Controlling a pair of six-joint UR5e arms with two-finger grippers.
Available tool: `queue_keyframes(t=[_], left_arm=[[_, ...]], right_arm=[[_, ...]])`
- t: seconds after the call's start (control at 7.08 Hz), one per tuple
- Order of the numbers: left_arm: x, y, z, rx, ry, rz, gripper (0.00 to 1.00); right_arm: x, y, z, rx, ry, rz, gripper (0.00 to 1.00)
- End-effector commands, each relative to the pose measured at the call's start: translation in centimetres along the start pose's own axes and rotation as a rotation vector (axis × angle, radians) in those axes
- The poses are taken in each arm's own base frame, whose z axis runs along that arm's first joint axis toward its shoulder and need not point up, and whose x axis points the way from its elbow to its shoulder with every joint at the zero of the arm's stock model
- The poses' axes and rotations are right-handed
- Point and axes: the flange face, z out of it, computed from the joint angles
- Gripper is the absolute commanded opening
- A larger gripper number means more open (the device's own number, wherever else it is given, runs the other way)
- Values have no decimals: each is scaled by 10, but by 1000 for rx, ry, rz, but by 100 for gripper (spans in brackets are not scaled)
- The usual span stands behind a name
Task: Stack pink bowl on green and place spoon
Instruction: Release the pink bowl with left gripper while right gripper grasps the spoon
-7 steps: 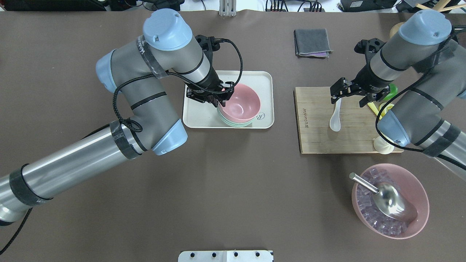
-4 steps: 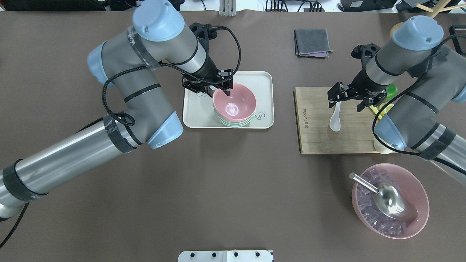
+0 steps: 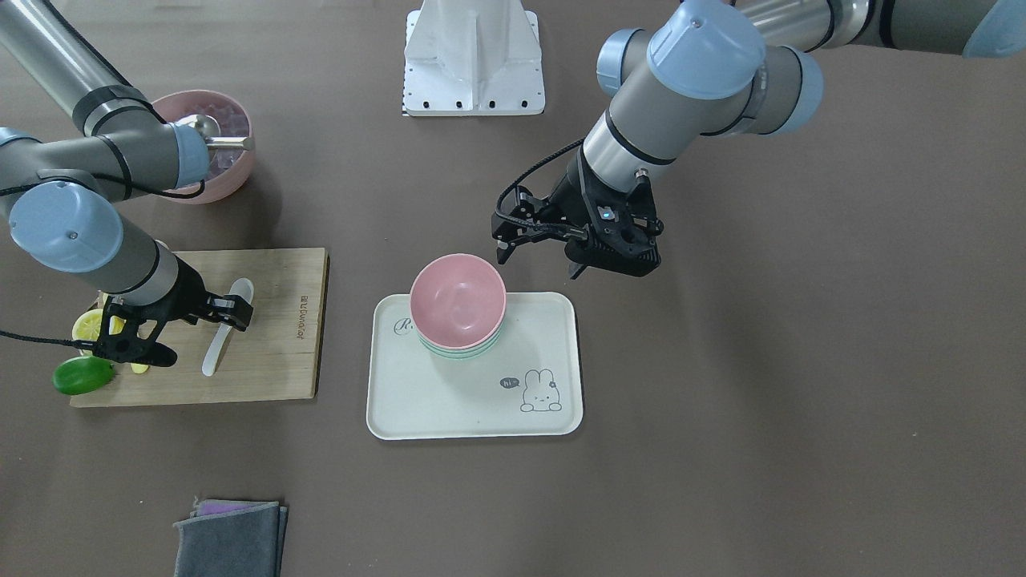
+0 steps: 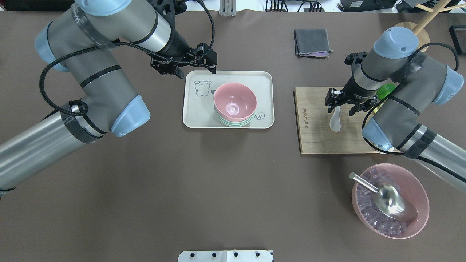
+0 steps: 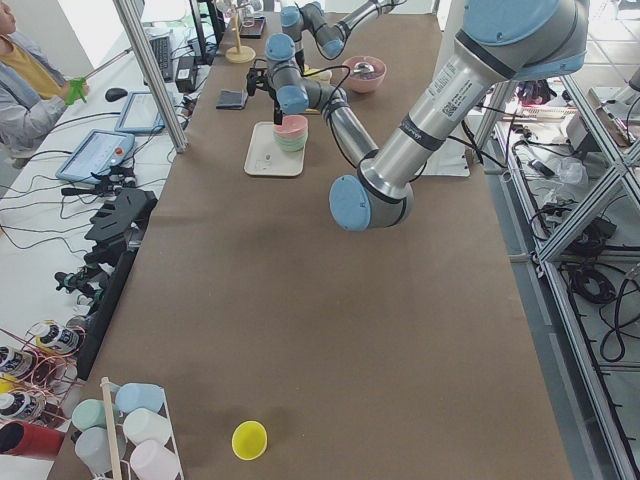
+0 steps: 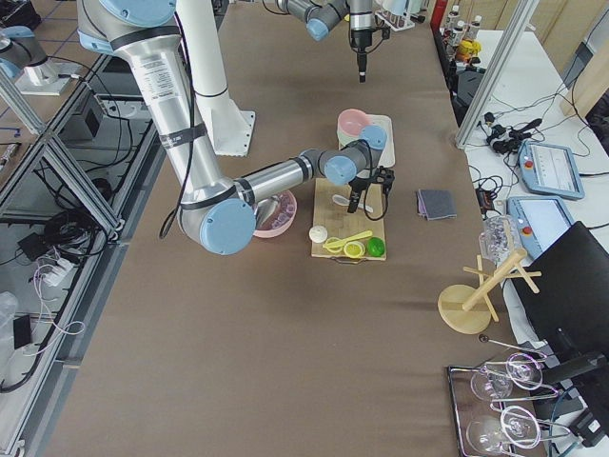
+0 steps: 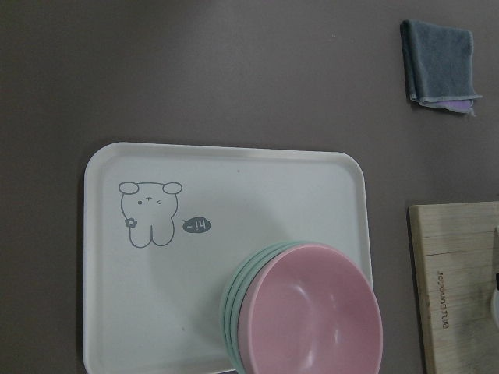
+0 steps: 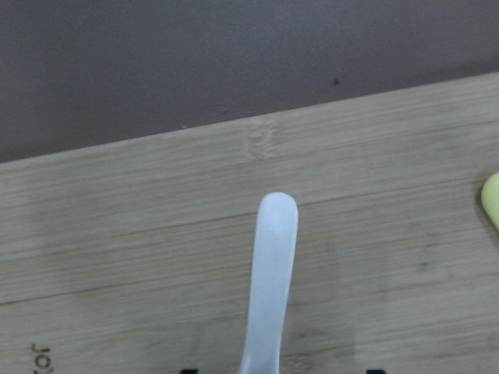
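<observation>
The pink bowl (image 4: 235,102) sits nested upright in the stack of green bowls (image 4: 233,124) on the white tray (image 4: 196,116); both also show in the left wrist view, the pink bowl (image 7: 312,319) over the green rims (image 7: 232,300). My left gripper (image 4: 194,69) is open and empty, raised beyond the tray's far left corner. The white spoon (image 4: 335,123) lies on the wooden cutting board (image 4: 316,140). My right gripper (image 4: 340,108) is open, low over the board, with its jaws either side of the spoon handle (image 8: 269,273), apart from it.
A large pink bowl (image 4: 418,189) of ice cubes with a metal scoop (image 4: 393,202) stands at the near right. A folded grey cloth (image 4: 313,42) lies at the back. A lime (image 3: 80,375) and lemon pieces (image 3: 86,324) lie at the board's edge.
My left gripper has let go of the pink bowl's rim and moved up and back-left off the tray; the bowl has settled level. My right gripper has moved down over the spoon handle.
</observation>
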Motion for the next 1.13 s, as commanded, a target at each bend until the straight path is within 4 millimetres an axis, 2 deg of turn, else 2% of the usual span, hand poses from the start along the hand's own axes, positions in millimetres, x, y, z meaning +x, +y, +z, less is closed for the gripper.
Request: queue_keyframes(t=[0.0,0.14,0.42,0.57,0.71,0.85,0.99], left_arm=[[-8,3,-5,2,0,-2,98],[-6,4,-7,4,5,2,98],[-8,6,-9,4,6,1,98],[-8,6,-12,8,8,0,98],[-12,4,-21,22,13,0,98],[-37,9,-34,13,14,-8,98],[-81,2,-62,-24,28,-37,98]], right_arm=[[-2,-2,3,-5,5,10,31],[-1,-2,4,-8,4,11,0],[-3,-2,2,-9,-3,6,0],[-19,-8,-22,11,-41,-6,0],[-50,-12,-61,18,-108,-21,0],[-89,-7,-92,40,-163,7,0],[-142,8,-110,39,-214,79,0]])
